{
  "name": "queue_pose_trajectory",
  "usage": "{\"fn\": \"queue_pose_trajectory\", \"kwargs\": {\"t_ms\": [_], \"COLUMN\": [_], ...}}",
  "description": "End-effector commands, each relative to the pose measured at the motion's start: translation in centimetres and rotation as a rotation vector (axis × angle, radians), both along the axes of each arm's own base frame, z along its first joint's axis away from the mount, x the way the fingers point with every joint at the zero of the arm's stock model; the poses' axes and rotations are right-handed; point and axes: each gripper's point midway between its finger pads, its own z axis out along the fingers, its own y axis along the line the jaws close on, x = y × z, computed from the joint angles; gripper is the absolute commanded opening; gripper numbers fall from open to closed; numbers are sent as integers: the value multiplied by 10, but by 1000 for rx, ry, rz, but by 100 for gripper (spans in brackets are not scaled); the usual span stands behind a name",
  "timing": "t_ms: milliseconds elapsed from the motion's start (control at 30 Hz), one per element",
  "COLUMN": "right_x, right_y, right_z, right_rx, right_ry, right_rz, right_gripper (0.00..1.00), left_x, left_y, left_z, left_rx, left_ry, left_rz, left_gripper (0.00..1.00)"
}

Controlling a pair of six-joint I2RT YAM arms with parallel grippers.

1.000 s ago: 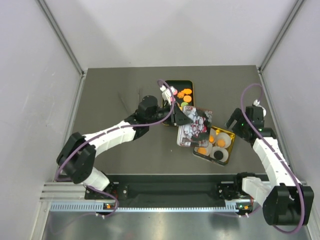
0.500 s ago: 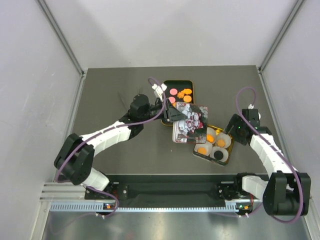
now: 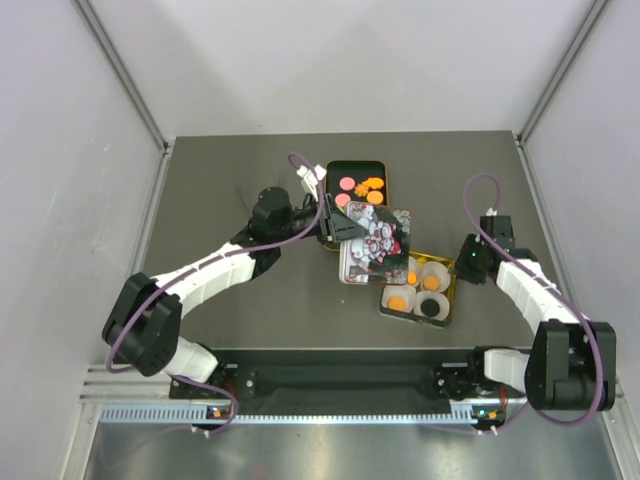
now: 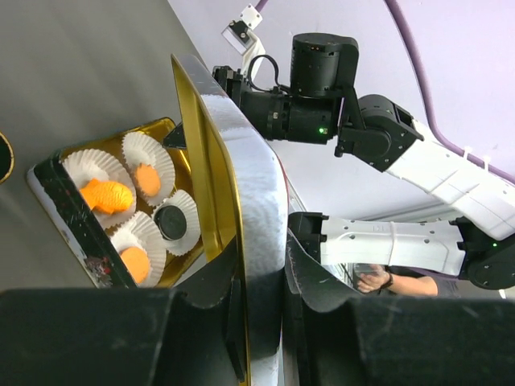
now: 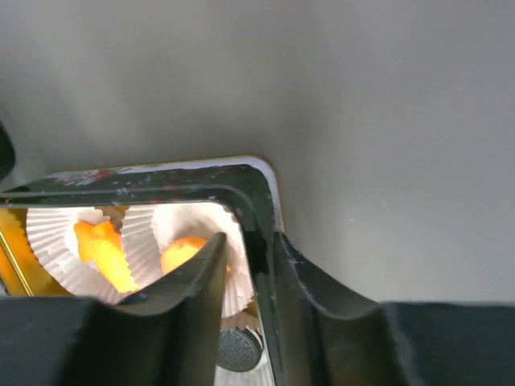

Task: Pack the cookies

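Orange and pink cookies (image 3: 362, 185) lie in a black tray (image 3: 334, 168) at the back. More orange cookies (image 4: 106, 195) and a black one (image 4: 171, 223) sit in white paper cups inside a gold-lined tin (image 3: 385, 306). My left gripper (image 3: 340, 228) is shut on the rim of the snowman-printed tin lid (image 3: 377, 243), held tilted over the tin's left part; in the left wrist view the lid (image 4: 241, 161) stands on edge between the left gripper (image 4: 261, 269) fingers. My right gripper (image 3: 463, 265) is closing on the tin's right wall (image 5: 256, 201), one finger inside against a paper cup (image 5: 179, 233).
The dark table (image 3: 230, 290) is walled by grey panels left and right. The black tray sits just behind the lid. My right arm (image 4: 322, 88) shows beyond the lid in the left wrist view.
The right gripper moved in to the tin's right edge and began closing on its wall; the tin shifted slightly. The left arm carried the lid a little leftward.
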Motion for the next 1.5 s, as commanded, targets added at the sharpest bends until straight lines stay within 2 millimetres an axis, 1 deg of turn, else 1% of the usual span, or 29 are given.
{"fn": "queue_pose_trajectory", "kwargs": {"t_ms": [0, 33, 133, 300, 333, 433, 500, 533, 600, 733, 800, 867, 1000, 1133, 1267, 1300, 1333, 1367, 1400, 1467], "right_x": [31, 32, 33, 38, 37, 43, 45, 46, 45, 40, 38, 37, 38, 39, 37, 35, 35, 35, 34, 34], "right_y": [2, 4, 7, 13, 24, 33, 37, 39, 43, 43, 47, 50, 63, 66, 66, 65, 66, 67, 67, 65], "right_z": [20, 19, 15, 20, 22, 30, 29, 32, 33, 33, 32, 32, 33, 36, 36, 35, 39, 41, 44, 54], "right_rx": [9, 12, 20, 17, 22, 19, 11, -3, -13, -37, -36, -32, -5, 3, 7, 8, 11, 15, 21, 19], "right_ry": [-95, -91, -71, -99, -104, -134, -127, -130, -128, -109, -108, -109, -115, -126, -119, -112, -118, -124, -124, -140], "right_rz": [52, 63, 85, 118, 155, 197, 212, 227, 245, 261, 276, 292, 337, 348, 354, 346, 343, 342, 334, 322], "right_gripper": [27, 20, 13, 13, 12, 12, 12, 9, 7, 6, 6, 6, 7, 8, 14, 23, 28, 36, 40, 48], "left_x": [-4, -3, -2, 0, 0, 1, 2, 1, 1, 3, 1, 2, 3, 4, 6, 6, 7, 7, 7, 7], "left_y": [5, 5, 5, 3, 3, 1, 0, -1, -2, -3, -4, -5, -7, -8, -10, -10, -10, -10, -11, -12], "left_z": [20, 19, 18, 13, 13, 8, 6, 5, 3, 0, -1, -6, -16, -22, -29, -30, -34, -34, -37, -41], "left_rx": [-37, -36, -35, -29, -31, -31, -37, -40, -40, -36, -37, -38, -44, -56, -55, -57, -53, -54, -51, -51], "left_ry": [-63, -62, -55, -36, -34, -15, 0, 11, 15, 23, 28, 43, 68, 92, 106, 105, 113, 116, 123, 135], "left_rz": [-17, -19, -24, -34, -35, -44, -48, -52, -57, -60, -75, -77, -83, -83, -81, -83, -82, -82, -80, -86], "left_gripper": [0, 0, 0, 0, 0, 0, 0, 0, 0, 0, 0, 0, 1, 1, 1, 1, 1, 1, 1, 1]}}
